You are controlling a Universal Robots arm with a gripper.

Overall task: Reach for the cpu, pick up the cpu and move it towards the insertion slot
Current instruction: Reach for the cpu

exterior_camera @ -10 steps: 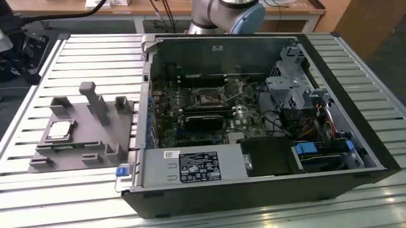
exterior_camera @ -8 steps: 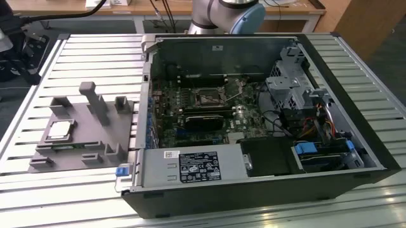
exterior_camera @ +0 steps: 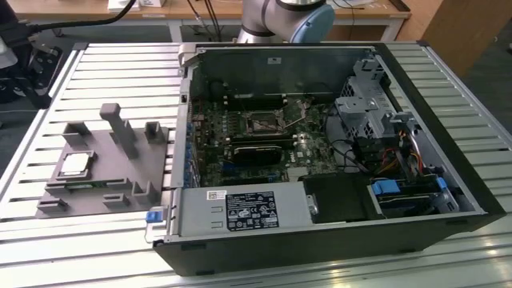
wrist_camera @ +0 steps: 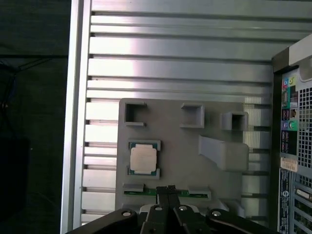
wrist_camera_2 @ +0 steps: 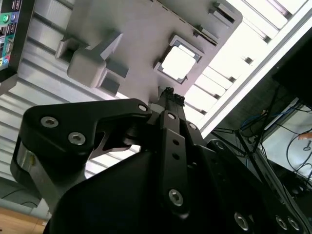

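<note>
Cpu: lies flat in a grey holder, just beyond the fingertips and clear of them. Judged light, stiff, thin and slick on top (underside probably delicate); best taken by two opposite edges. Gripper: fingers closed together, holding nothing. Insertion slot: well apart, inside the computer case.

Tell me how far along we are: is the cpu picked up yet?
Nothing is done yet. The cpu lies in its recess on the grey fixture, ungripped. The gripper hovers shut and empty, short of it. Pickup and the carry to the insertion slot remain.
</note>
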